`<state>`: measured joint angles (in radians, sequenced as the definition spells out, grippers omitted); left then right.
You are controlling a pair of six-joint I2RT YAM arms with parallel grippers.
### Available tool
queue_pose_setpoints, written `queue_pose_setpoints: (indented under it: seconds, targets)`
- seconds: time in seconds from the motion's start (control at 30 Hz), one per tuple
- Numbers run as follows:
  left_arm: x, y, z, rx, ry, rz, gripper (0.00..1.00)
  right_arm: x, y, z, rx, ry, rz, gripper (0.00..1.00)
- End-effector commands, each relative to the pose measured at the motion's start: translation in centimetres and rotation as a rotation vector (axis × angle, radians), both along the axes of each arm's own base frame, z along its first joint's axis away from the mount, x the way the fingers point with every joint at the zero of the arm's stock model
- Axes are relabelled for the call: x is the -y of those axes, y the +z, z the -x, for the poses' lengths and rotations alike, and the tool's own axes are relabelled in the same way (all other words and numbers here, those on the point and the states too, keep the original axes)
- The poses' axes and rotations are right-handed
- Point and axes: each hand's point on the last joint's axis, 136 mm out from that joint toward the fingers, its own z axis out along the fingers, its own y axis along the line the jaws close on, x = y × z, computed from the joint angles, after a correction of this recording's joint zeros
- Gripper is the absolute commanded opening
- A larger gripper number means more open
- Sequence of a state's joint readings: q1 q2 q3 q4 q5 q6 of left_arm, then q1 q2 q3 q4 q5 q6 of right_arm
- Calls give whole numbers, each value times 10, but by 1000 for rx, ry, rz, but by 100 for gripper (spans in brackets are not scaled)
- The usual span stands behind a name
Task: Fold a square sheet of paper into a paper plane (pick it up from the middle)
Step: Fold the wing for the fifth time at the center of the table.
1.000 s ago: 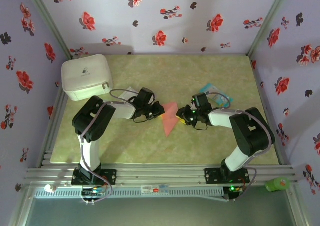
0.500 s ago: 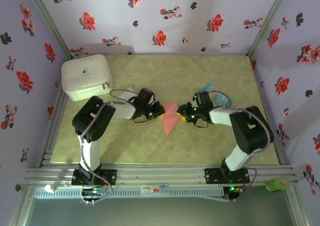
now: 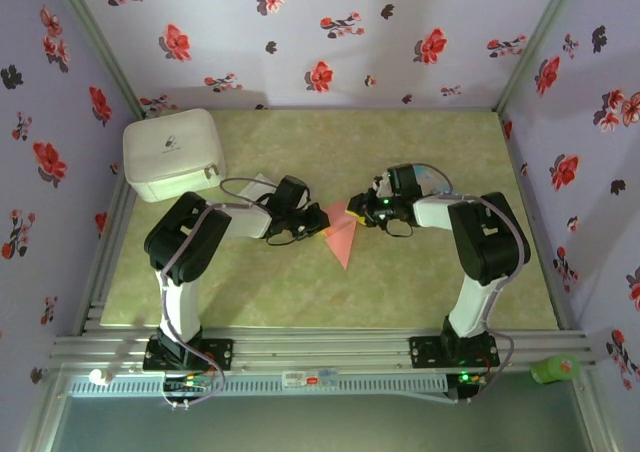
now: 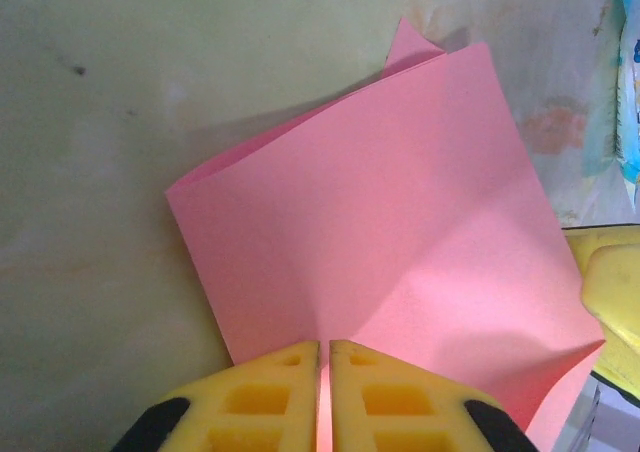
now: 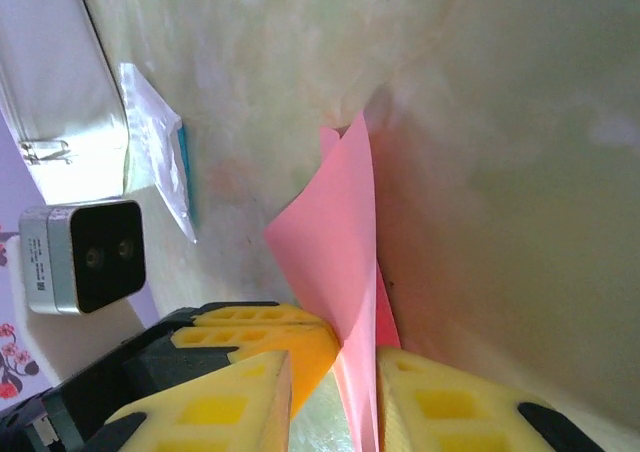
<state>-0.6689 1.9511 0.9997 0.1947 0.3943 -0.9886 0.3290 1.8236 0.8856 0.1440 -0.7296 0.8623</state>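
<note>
The salmon-pink square sheet of paper (image 3: 343,240), folded into a pointed wedge, lies mid-table with its tip toward the near edge. My left gripper (image 3: 320,222) holds its left corner. In the left wrist view that gripper (image 4: 325,350) is shut on the paper (image 4: 400,222), which fans out ahead with a raised fold. My right gripper (image 3: 360,212) is at the paper's far right edge. In the right wrist view its jaws (image 5: 335,362) stand apart, with the upright paper (image 5: 335,242) between them, against the right-hand finger (image 5: 430,402). The left gripper's fingers (image 5: 270,327) sit just beyond.
A white box (image 3: 172,154) stands at the far left corner. A pale translucent packet (image 3: 255,185) lies behind the left arm, and a teal-and-white packet (image 3: 425,180) behind the right gripper. A green object (image 3: 555,370) sits off the table at the near right.
My right gripper has moved left and away from the near edge, onto the paper's far right edge, and its jaws have narrowed slightly. The left gripper has kept its hold and place.
</note>
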Motion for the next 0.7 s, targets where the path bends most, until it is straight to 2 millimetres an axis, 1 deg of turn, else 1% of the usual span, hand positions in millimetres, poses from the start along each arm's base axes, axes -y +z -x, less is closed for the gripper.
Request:
queue_pose_setpoints:
  seconds: [0.0, 0.13, 0.27, 0.37, 0.47, 0.53, 0.63, 0.67]
  targets:
    - [-13, -22, 14, -52, -13, -93, 12, 2, -2, 9, -15, 64, 17, 28]
    - [-13, -21, 13, -47, -9, -91, 12, 4, 0, 10, -14, 109, 31, 28]
    - [-14, -22, 15, -49, -19, -99, 12, 5, -6, 14, -38, 182, 69, 27]
    - [-15, -19, 16, -51, -12, -93, 12, 6, -8, 13, -41, 208, 81, 23]
    - [-13, -4, 13, -24, -9, -68, 13, 6, -8, 12, -47, 213, 89, 15]
    - [-12, 8, 9, -2, -4, -50, 16, 8, -7, 11, -38, 192, 102, 10]
    - [-11, 26, 3, 26, 7, -11, 22, 10, -7, 10, -50, 108, 88, 5]
    - [-10, 33, 1, 37, 8, 7, 24, 12, -8, 10, -52, 70, 85, 5]
